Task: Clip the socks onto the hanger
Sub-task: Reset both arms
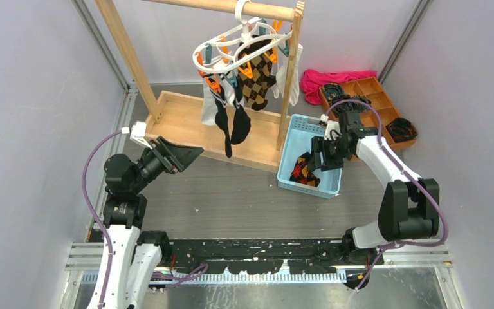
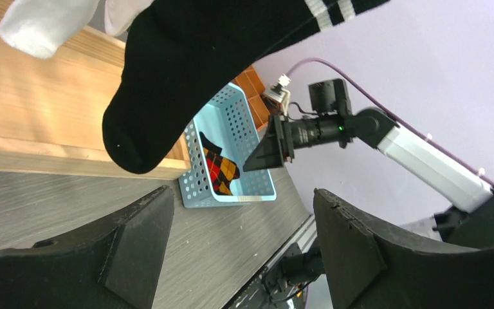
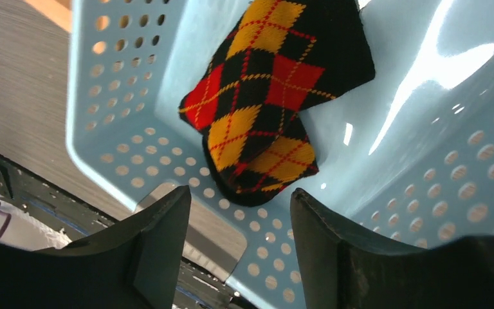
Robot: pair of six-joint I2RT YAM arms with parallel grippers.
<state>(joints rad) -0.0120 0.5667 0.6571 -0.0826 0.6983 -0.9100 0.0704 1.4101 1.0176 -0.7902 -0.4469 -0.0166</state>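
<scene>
Looked down on a grey wood-grain tabletop (image 1: 231, 193) between pale lilac walls (image 1: 32, 96). Found the white oval hanger (image 1: 249, 30) hooked over the top rail of a wooden rack (image 1: 132, 61), with orange and teal clips (image 1: 213, 82) round its ring. Saw both black socks (image 1: 238, 125) clipped at its front left, hanging toe-down over the rack's wooden base (image 1: 177, 122), white cuff stripes plain in the left wrist view. Noted white socks (image 1: 208, 111) beside them and an argyle pair (image 1: 257, 80) behind, on the same ring. Found the left gripper (image 1: 192, 158) near the lower black toe and apart from it, fingers spread wide, nothing between them. Saw the right gripper (image 1: 327, 158) dipped into a light-blue perforated basket (image 1: 294, 132) just right of the rack, jaws partly apart at the edge of a loose argyle sock (image 3: 264, 96); contact with it impossible to judge. Noted a pink cloth (image 1: 334, 80) and a wooden compartment tray (image 1: 368, 90) behind the basket.
</scene>
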